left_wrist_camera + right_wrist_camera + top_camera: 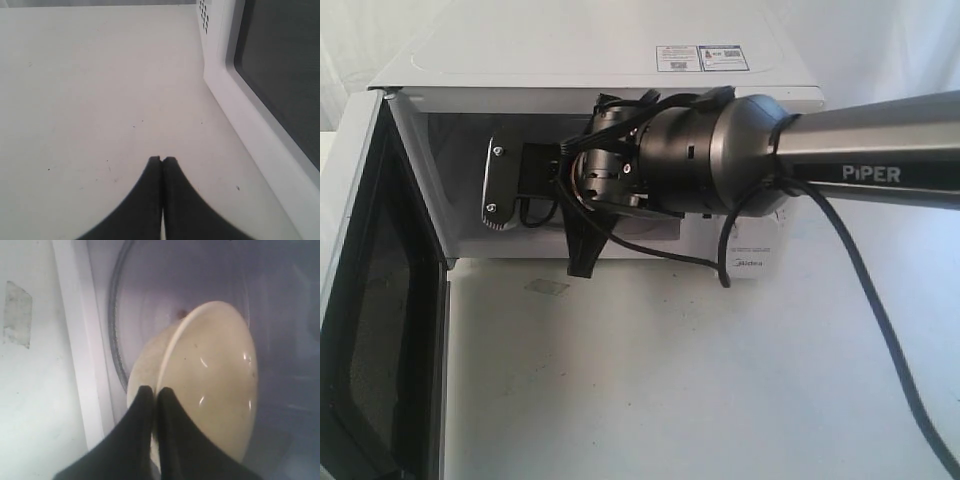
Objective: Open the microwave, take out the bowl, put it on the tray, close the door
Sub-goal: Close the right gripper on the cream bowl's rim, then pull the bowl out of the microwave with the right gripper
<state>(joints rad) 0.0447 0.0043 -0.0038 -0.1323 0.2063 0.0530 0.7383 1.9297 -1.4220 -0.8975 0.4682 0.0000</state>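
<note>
Cream bowl [215,380] inside the microwave [570,50], tipped steeply on edge, its near rim pinched between the jaws of the right gripper [156,392]; jaws all but closed, only the rim's thickness between the two black fingers. Beyond the jaws and around the bowl, the clear glass turntable [145,295] on the cavity floor. Just to one side of the jaws, the white sill of the cavity opening, then the table with a patch of clear tape [17,315]. In the exterior view, right arm [860,150] reaching through the opening and hiding the bowl; door [370,300] swung wide open on the left. Outside the microwave, left gripper [162,160] over the white table [90,90], jaws pressed together with nothing between them, the door's dark window ahead and off to one side of the fingertips.
</note>
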